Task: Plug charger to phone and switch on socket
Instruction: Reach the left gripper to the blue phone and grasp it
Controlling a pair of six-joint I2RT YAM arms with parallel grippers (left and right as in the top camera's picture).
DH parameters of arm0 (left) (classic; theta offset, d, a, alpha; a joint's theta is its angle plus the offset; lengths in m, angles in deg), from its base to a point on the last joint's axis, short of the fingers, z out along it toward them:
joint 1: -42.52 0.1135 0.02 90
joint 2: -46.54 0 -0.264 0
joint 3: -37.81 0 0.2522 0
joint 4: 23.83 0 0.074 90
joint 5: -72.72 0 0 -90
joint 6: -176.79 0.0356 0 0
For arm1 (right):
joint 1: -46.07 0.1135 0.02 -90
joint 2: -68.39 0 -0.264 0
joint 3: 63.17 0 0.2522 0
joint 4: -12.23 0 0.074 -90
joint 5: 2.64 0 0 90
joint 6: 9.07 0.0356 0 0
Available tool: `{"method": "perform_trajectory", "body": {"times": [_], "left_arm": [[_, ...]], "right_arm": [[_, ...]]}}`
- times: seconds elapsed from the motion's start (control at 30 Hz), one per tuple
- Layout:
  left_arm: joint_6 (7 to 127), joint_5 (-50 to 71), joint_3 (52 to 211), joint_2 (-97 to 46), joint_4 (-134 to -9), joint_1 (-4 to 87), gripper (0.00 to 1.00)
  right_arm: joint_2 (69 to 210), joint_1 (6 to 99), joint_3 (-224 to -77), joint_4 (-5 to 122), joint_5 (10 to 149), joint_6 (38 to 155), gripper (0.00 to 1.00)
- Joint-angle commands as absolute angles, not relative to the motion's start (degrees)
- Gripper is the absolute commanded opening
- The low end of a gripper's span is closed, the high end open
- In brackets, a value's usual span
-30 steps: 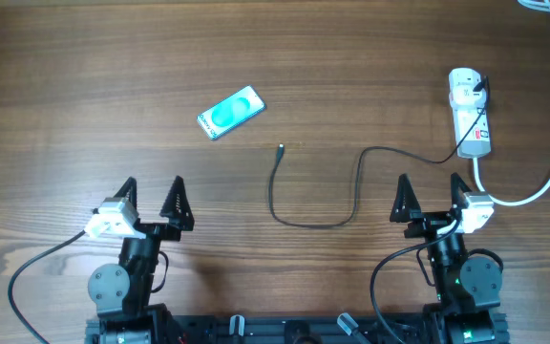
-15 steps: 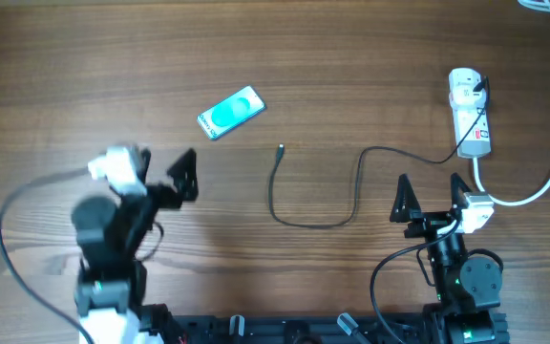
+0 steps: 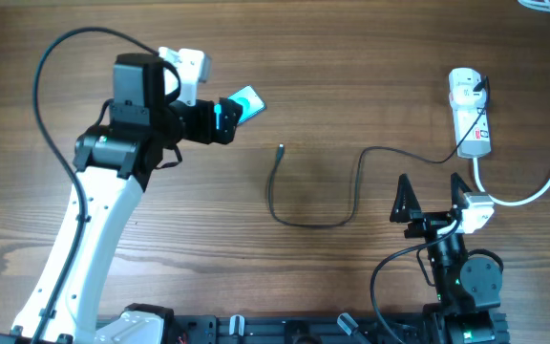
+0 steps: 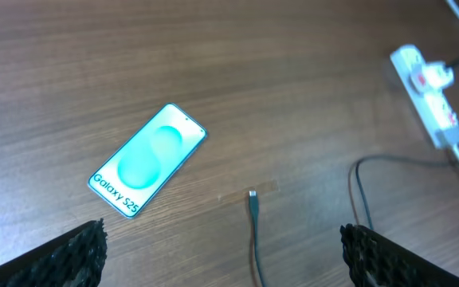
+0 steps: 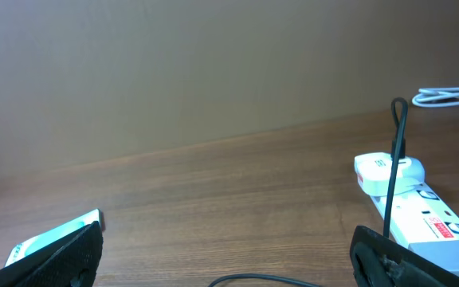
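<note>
The phone (image 3: 249,98), turquoise screen up, lies at the back left of the table, partly under my left gripper (image 3: 229,113), which hovers open above its near end. In the left wrist view the phone (image 4: 148,159) lies ahead of the open gripper (image 4: 225,263), apart from it. The black charger cable (image 3: 313,225) loops over the middle of the table; its connector tip (image 3: 281,147) lies free right of the phone and also shows in the left wrist view (image 4: 252,194). The white socket strip (image 3: 470,115) lies at the back right. My right gripper (image 3: 432,191) is open and empty near the front edge.
A thick white cord (image 3: 542,191) runs from the strip along the right edge and off the top right corner. In the right wrist view the strip (image 5: 409,199) is close ahead on the right, with the black cable (image 5: 394,159) rising from it.
My left arm has risen from its rest at the front left and swung forward and right over the phone. The right arm, cable, phone and strip have not moved.
</note>
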State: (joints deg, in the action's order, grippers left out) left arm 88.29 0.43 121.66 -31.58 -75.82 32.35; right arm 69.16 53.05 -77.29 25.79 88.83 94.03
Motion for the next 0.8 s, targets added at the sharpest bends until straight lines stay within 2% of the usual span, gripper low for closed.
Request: {"method": "perform_trajectory", "body": {"times": [0.0, 0.33, 0.5, 0.77], "left_arm": [[92.2, -0.8, 122.8, -32.2, -77.8, 31.9, 1.00], [92.2, -0.9, 122.8, -32.2, -78.1, 31.9, 1.00], [86.1, -8.9, 122.8, -32.9, -77.4, 31.9, 1.00], [92.3, -8.8, 128.4, -42.6, -81.0, 31.9, 1.00]], "right_arm": [[68.6, 53.3, -77.2, 25.6, 88.0, 93.0, 1.00], [68.6, 53.3, -77.2, 25.6, 88.0, 93.0, 1.00], [68.6, 53.3, -77.2, 25.6, 88.0, 93.0, 1.00], [68.6, 53.3, -77.2, 25.6, 88.0, 93.0, 1.00]]}}
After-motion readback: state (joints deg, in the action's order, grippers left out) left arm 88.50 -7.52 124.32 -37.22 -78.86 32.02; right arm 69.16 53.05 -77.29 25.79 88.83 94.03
